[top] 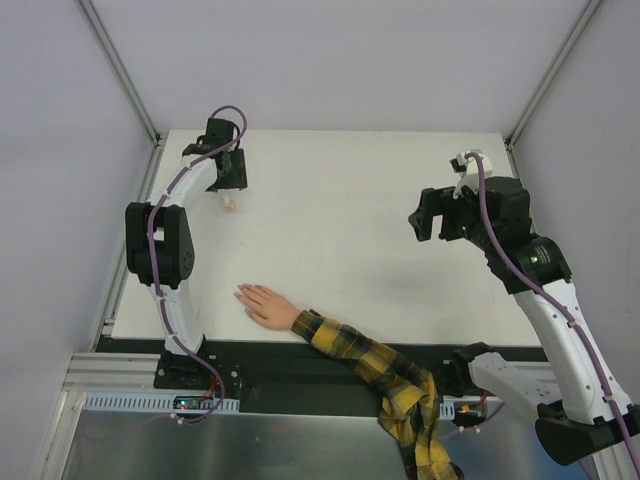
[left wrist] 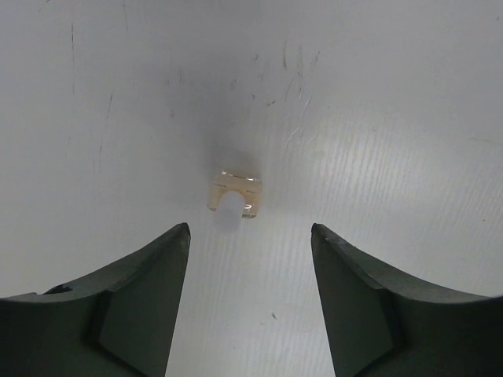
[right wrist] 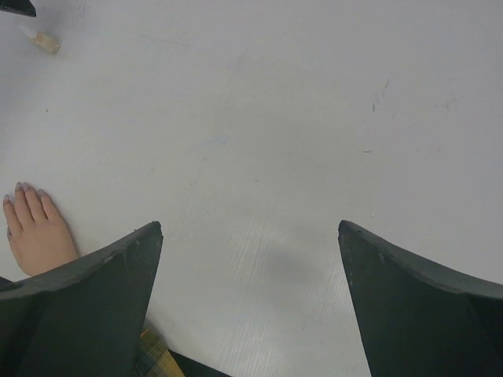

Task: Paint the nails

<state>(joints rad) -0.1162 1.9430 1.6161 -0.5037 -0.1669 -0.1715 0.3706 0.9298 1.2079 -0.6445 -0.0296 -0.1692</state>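
A small flesh-coloured hand (top: 265,305) lies flat on the white table, ending a yellow-and-black plaid sleeve (top: 375,365). Its tiny pale nails (top: 241,293) point left; they also show in the right wrist view (right wrist: 19,188). A small pale translucent bottle (top: 229,204) lies near the back left; in the left wrist view this bottle (left wrist: 235,194) sits just ahead of my open jaws. My left gripper (left wrist: 250,232) is open and empty above it. My right gripper (right wrist: 250,228) is open and empty, raised over the right side of the table, well apart from the hand.
The white table (top: 340,200) is fenced by grey walls and metal frame posts (top: 120,70). The plaid sleeve hangs over the table's near edge between the arm bases. The pale bottle also shows at the far left of the right wrist view (right wrist: 41,39).
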